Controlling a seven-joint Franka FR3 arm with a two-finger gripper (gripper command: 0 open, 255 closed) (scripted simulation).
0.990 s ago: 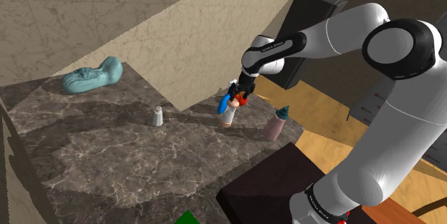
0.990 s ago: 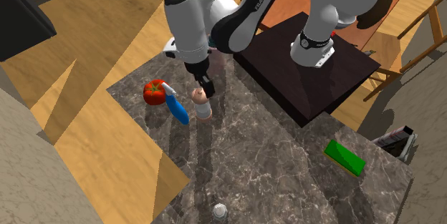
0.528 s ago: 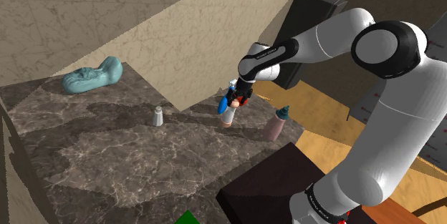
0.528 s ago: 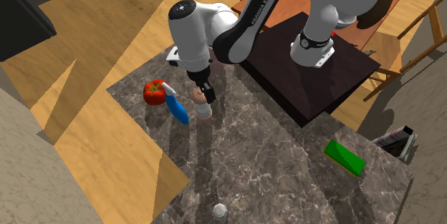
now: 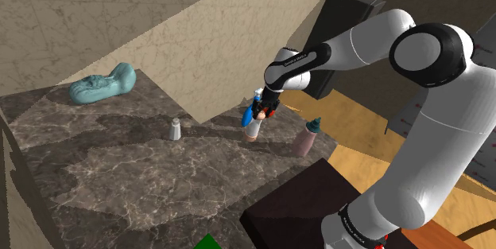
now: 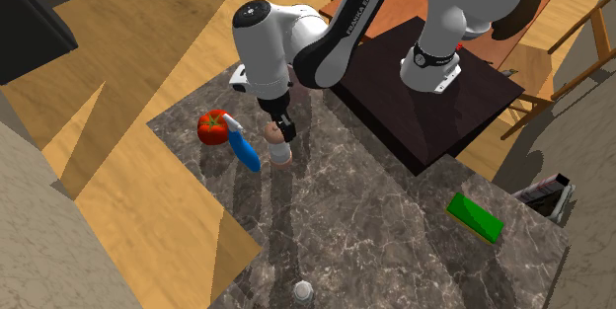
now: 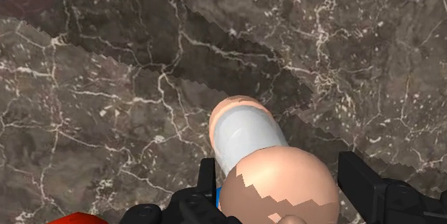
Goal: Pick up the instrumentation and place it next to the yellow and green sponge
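A small white bottle with a pink cap (image 5: 253,130) stands upright on the dark marble counter (image 5: 119,176), near its edge by the stand. My gripper (image 5: 266,110) comes down on it from above. In the wrist view the two black fingers (image 7: 358,179) press against either side of the pink cap (image 7: 279,187), and the white body (image 7: 247,133) shows below. From the second exterior view the gripper (image 6: 281,131) sits on top of the bottle (image 6: 280,151). A green sponge (image 6: 474,216) lies far along the counter, with its corner (image 5: 208,242) at the shoulder view's bottom edge.
A blue spray bottle (image 6: 242,144) and a red tomato (image 6: 211,126) lie close beside the bottle. A brownish bottle (image 5: 308,138) stands towards the stand, a small shaker (image 5: 174,129) mid-counter, and a teal object (image 5: 102,85) at the far end. The stand (image 6: 424,90) borders the counter.
The arm came down onto the bottle, and the fingers then closed in against its pink cap. The bottle has stayed in place.
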